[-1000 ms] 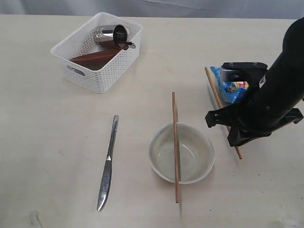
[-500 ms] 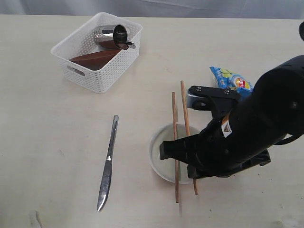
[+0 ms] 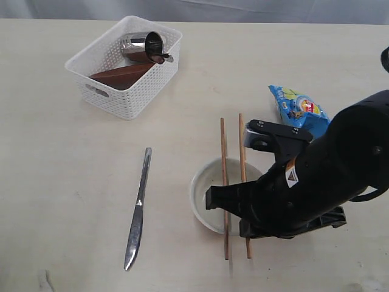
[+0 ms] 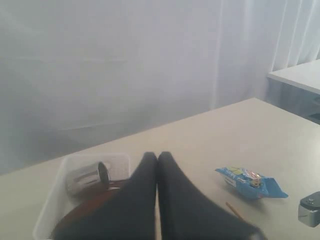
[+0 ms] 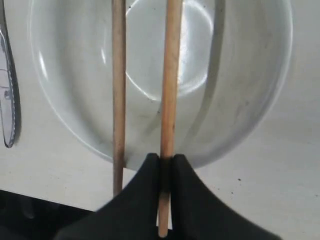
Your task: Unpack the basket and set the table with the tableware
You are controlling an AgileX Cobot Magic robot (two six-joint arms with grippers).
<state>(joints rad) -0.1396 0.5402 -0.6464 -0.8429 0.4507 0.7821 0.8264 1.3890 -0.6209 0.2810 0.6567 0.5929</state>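
Chopstick [image 5: 171,75] in right gripper [image 5: 165,162] (over bowl [image 5: 250,100])

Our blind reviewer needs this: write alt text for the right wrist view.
The right pincer grips one chopstick over a cream bowl, parallel to a second chopstick lying across it. A knife lies on the table beside the bowl.

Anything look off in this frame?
The steel cup lies tipped on its side in the basket rather than upright. A blue snack bag lies near the bowl and is not tableware. No spills or damage visible.
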